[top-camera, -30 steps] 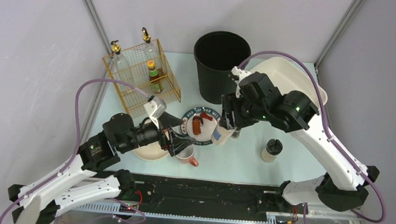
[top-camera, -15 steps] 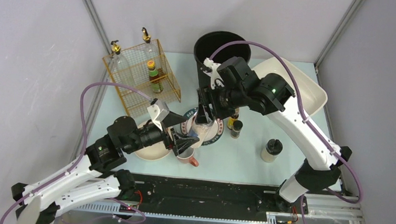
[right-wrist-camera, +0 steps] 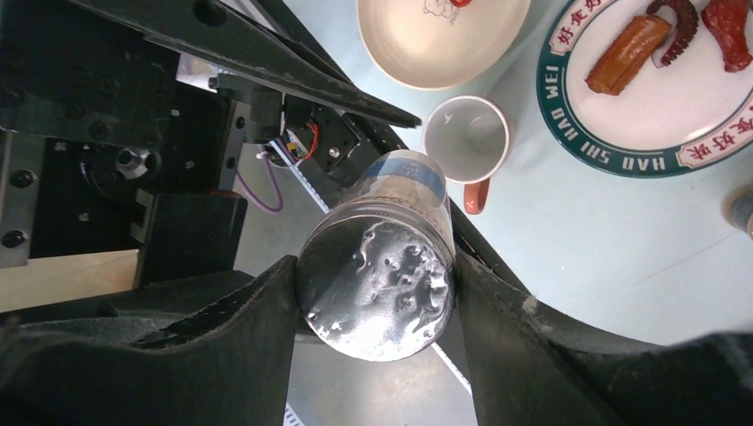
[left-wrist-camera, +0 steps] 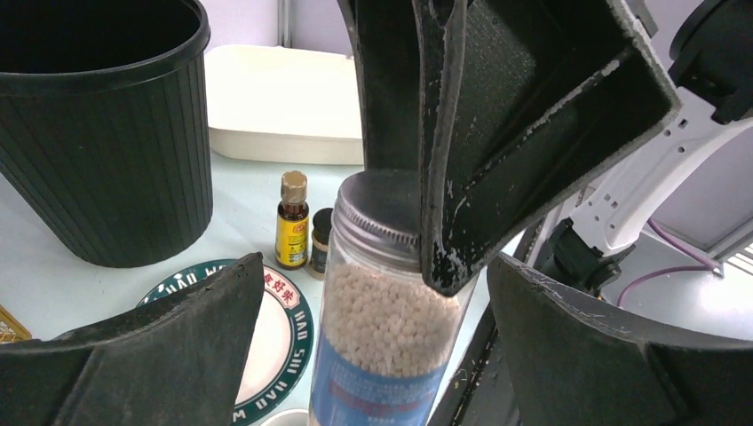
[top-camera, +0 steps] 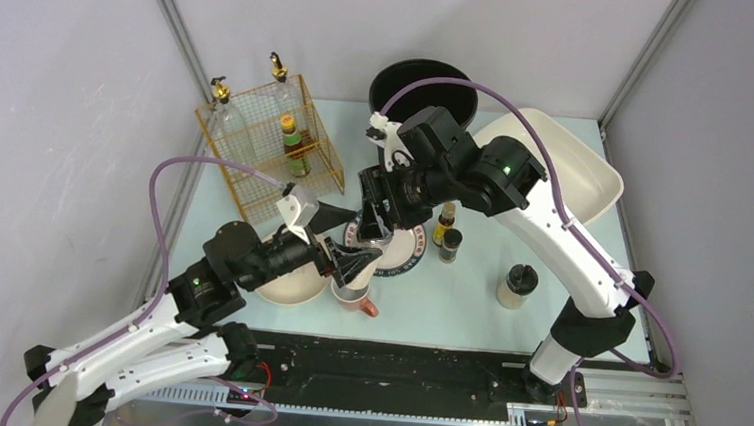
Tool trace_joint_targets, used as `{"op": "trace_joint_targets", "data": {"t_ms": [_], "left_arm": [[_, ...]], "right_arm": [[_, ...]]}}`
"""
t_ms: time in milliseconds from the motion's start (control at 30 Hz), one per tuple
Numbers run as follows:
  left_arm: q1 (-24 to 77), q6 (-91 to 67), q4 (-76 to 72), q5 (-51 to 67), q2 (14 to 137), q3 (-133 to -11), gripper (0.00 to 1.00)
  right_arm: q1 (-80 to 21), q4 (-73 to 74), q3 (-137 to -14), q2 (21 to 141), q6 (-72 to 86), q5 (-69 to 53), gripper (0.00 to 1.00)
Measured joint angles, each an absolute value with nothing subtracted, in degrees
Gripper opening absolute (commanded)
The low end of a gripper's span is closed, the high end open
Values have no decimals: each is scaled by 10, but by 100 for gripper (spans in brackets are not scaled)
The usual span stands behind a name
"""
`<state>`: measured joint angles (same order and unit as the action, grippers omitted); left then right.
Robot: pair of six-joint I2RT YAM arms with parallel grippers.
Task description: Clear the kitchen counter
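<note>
Holding: right tool (right-wrist-camera: pixel 377 297) pinches the jar (left-wrist-camera: pixel 391 302) by its lid.
Left tool (left-wrist-camera: pixel 375 275): spread around the jar; centre it before closing.

A robotics lab test cell dressed up as a kitchen. Bare pale walls and aluminium posts (top-camera: pixel 171 18) box in a mint-green kitchen counter (top-camera: pixel 467 300). Along the bottom of the frame, a left arm (top-camera: pixel 144 327) and a right arm (top-camera: pixel 562 236) trailing purple cables rise from a black rail (top-camera: pixel 392 364). The kitchen part is props: a wire basket (top-camera: pixel 247 149) of bottles at upper left, a black bin (top-camera: pixel 432 82) and a white basin (top-camera: pixel 567 166) at the top, and mid-frame a plate (top-camera: pixel 415 251) of food, a bowl (top-camera: pixel 293 282) and a mug (top-camera: pixel 355 297).
</note>
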<state>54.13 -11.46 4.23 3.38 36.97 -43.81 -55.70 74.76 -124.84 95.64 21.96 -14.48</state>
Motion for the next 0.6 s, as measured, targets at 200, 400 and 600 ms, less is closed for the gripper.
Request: {"op": "trace_joint_targets", "data": {"t_ms": [200,400,600], "left_arm": [[549,-114,27,32,391,-438,100],[557,-109,24,32,411,-438,81],[561,-100,19,36,414,-438,40]], "right_arm": [[-564,747,-1269,971,220,-151,11],[-565,747,-1269,971,220,-151,11],[-565,741,-1269,971,221,-143,19]]}}
